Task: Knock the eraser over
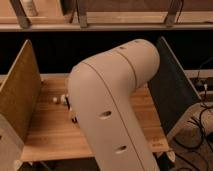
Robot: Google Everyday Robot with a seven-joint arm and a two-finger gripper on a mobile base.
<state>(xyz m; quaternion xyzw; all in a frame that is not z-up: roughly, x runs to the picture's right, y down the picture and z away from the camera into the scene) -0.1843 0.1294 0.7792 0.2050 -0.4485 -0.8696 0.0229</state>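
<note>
arm: big white arm [112,107] fills the middle of the view, elbow bent, blocking most of the table [50,135]
gripper: mostly hidden by the arm; its yellowish tip shows at the arm's left edge, over the dark sliver
fingers: can't tell, released or clenched, only a yellowish tip shows
eraser: mostly hidden; a small dark sliver [73,119] peeks out at the arm's left edge, on the table, probably part of it, not sure; upright or down, can't tell
other bits: small white thing [59,99] just left of the arm, near the back of the table, too small to name
surroundings: tan board [20,95] stands on the table's left side, dark panel [175,85] on its right, shelf rail [100,25] across the back
step: judging by the arm over the eraser's spot, likely the reach toward it; no contact can be confirmed
next move: needs a sideways push against the eraser's upper part, enough to tip it, without sweeping the white thing nearby
risk: view is blocked, so a miss or a slide instead of a topple could go unnoticed
</note>
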